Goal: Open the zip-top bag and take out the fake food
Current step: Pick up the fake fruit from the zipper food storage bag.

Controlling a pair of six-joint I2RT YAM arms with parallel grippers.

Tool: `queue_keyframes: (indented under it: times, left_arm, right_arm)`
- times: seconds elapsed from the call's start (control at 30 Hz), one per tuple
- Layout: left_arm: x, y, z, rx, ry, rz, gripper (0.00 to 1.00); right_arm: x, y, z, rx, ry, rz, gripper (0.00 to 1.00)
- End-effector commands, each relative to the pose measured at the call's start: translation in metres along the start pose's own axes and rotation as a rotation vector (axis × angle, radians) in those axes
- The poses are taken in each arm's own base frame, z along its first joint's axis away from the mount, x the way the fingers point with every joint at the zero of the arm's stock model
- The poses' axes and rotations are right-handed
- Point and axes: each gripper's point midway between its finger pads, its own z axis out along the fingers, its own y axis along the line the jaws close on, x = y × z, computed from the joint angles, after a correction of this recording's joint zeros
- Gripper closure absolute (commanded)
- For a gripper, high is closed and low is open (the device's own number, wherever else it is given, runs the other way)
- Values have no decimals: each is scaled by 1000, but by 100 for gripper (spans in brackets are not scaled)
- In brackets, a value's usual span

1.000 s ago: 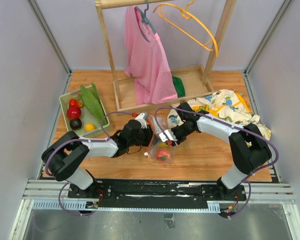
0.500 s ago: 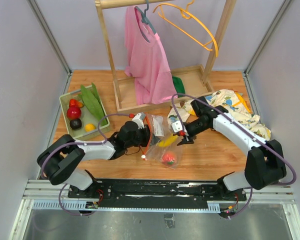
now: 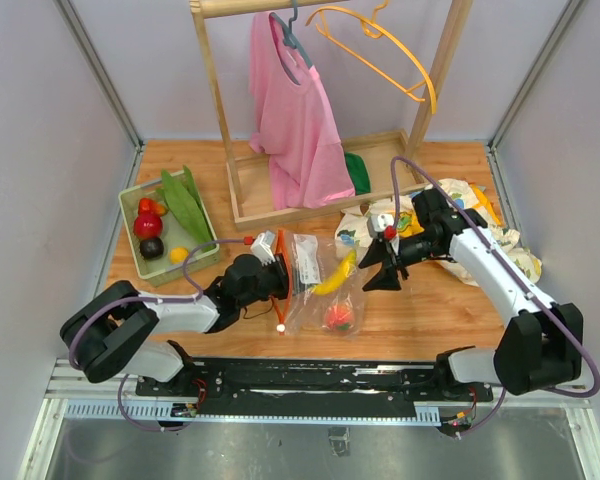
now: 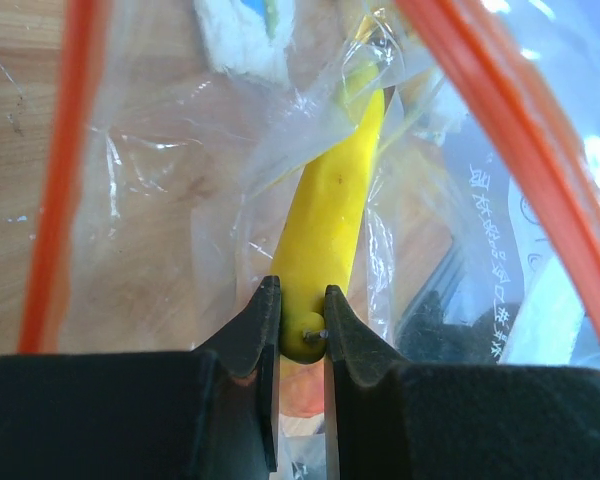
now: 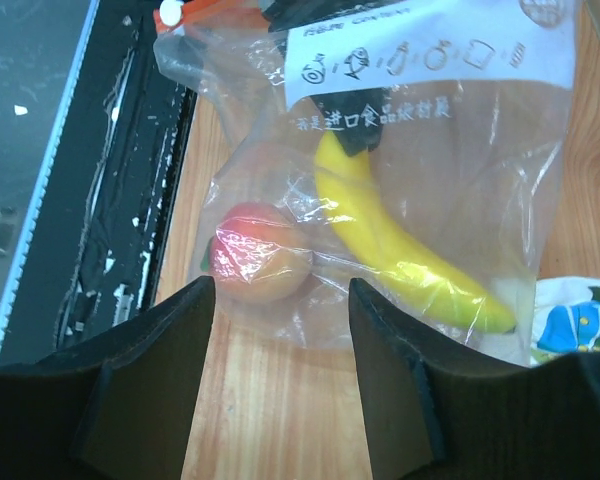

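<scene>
The zip-top bag point(image 3: 320, 290) lies on the wooden table, clear and crinkly, with its orange-red zipper strip point(image 4: 58, 180) running down both sides of the left wrist view. Inside it lie fake food pieces: a yellow banana point(image 3: 335, 272) and a peach-red fruit point(image 3: 338, 317). My left gripper point(image 4: 302, 296) reaches into the bag's mouth and is shut on the stem end of the banana point(image 4: 340, 190). My right gripper point(image 3: 372, 272) hangs open just right of the bag, touching nothing. Its view shows the bag point(image 5: 420, 130), the banana point(image 5: 400, 250) and the peach-red fruit point(image 5: 260, 255) ahead of the right gripper point(image 5: 280, 287).
A pale green tray point(image 3: 128, 218) at the left holds more fake food. A wooden rack at the back carries a pink shirt point(image 3: 295, 110) and a yellow hanger point(image 3: 390, 50). The dinosaur-print cloth point(image 3: 460, 215) lies crumpled behind the right arm.
The right gripper has let go of the bag, opened and drawn back to the right. The bag has settled flatter on the table. The left gripper has risen slightly, still shut.
</scene>
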Motion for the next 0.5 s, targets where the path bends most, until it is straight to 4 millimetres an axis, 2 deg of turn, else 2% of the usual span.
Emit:
queue_keyframes:
  times: [0.0,0.27,0.47]
  left_arm:
    - [-18,-21,-5,73,-93,-29,100]
    - [-20,-20,-12,94,-133,-92,100]
    - [-22,-22,-12,108,-145,-111,100]
  right_arm:
    - [-17,-1,-12,51,-96,170,42]
    - [-12,-28,-27,167,-239,435,41]
    - [-4,-31,-29,182,-278,518,41]
